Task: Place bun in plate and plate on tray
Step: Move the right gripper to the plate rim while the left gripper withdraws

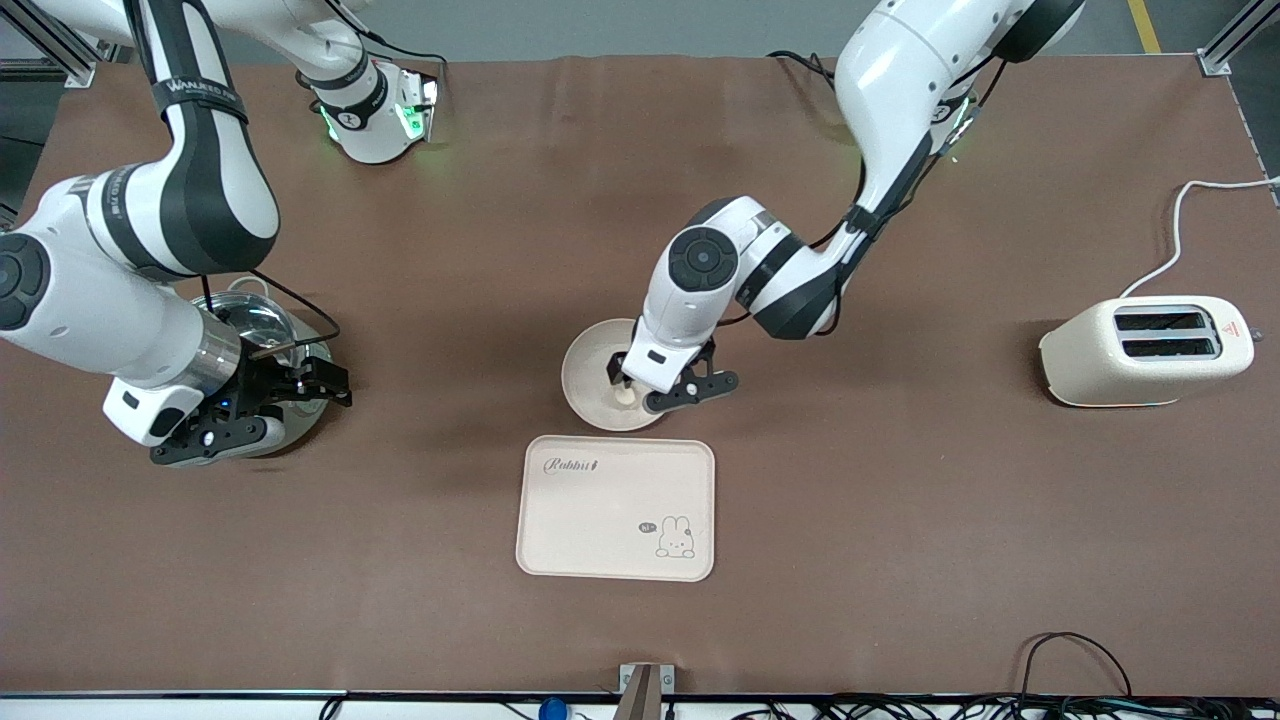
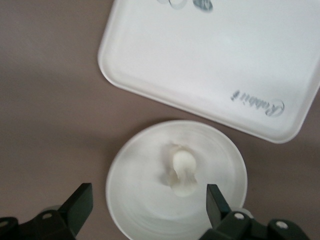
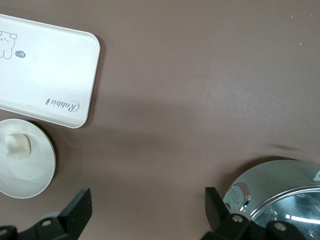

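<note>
- The bun (image 2: 182, 170) lies in the middle of the plate (image 2: 135, 200), so the first half of the job looks done.
- The plate sits on the brown table (image 1: 900, 560), just beside the tray (image 1: 560, 540) and a little farther from the front camera. It is not on the tray yet.
- The left gripper (image 2: 148, 204) hangs over the plate with its jaws spread wide. It holds nothing, and the bun shows between the two fingers.
- The right gripper (image 3: 147, 207) waits over the table next to a pale green appliance with a shiny clear top (image 3: 285, 195) at the right arm's end. Its jaws are spread too, and they are empty.
- The plate is wide and flat, so a gripper can likely only pinch its thin rim. If the pinch is weak, the plate could slip and drop.
- If the plate tips while it is lifted, the small bun could roll off onto the table.
- If the left gripper comes straight down, a finger could squash the bun or push it out.
- The tray's raised edge is close. A plate carried too low could bump it and shove the tray away.
- A cream toaster (image 1: 1145, 350) stands well apart at the left arm's end and should not get in the way.
</note>
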Robot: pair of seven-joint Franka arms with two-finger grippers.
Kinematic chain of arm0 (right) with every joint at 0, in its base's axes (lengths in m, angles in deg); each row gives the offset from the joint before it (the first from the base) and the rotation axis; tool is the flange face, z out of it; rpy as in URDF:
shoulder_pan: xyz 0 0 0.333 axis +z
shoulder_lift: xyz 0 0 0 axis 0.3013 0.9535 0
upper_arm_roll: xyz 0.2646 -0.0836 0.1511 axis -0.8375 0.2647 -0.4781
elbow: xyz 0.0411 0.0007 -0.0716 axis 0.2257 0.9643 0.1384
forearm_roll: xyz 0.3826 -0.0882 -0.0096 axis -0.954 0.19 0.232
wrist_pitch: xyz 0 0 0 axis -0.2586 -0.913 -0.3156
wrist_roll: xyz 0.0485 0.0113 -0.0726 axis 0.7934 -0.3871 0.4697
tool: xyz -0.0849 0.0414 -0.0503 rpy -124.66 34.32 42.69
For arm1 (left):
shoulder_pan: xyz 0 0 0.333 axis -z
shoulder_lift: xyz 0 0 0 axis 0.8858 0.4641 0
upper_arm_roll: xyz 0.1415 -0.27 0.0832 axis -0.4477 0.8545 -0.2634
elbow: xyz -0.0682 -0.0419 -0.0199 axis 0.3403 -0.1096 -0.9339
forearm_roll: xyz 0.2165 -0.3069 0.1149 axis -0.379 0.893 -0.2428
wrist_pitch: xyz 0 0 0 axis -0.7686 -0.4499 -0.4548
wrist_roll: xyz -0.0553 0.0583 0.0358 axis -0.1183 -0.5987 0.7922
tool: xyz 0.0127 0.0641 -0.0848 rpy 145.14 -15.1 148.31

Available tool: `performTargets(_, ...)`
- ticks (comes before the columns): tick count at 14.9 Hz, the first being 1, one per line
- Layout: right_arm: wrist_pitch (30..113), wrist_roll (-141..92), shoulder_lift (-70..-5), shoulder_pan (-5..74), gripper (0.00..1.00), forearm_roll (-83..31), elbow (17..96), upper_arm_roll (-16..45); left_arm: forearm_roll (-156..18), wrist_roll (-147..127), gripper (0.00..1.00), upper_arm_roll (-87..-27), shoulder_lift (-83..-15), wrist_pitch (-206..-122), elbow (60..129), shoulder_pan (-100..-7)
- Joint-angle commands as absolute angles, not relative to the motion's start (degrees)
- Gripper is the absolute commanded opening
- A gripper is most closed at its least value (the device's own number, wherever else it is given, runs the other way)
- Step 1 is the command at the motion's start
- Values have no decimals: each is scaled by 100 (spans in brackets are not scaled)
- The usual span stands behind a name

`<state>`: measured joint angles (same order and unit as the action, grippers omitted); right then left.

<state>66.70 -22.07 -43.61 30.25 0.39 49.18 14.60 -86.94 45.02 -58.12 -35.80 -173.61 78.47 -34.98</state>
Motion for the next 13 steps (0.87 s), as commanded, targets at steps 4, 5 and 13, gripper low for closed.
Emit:
performTargets(4, 6868, -2119, -3965, 3203, 100, -164, 4812, 1469, -8863, 1638, 100, -5738, -4922, -15784, 8024, -5045)
performTargets(5, 6868, -2137, -3860, 3326, 100, -164, 4803, 1469, -8854, 1180, 100, -5738, -5150, -15503, 8006, -5248)
performTargets(13, 6833, -1794, -3112, 3660, 99, -1297, 4829, 1416, -8275, -475, 100, -5773, -6478, -14412, 7971, -6717)
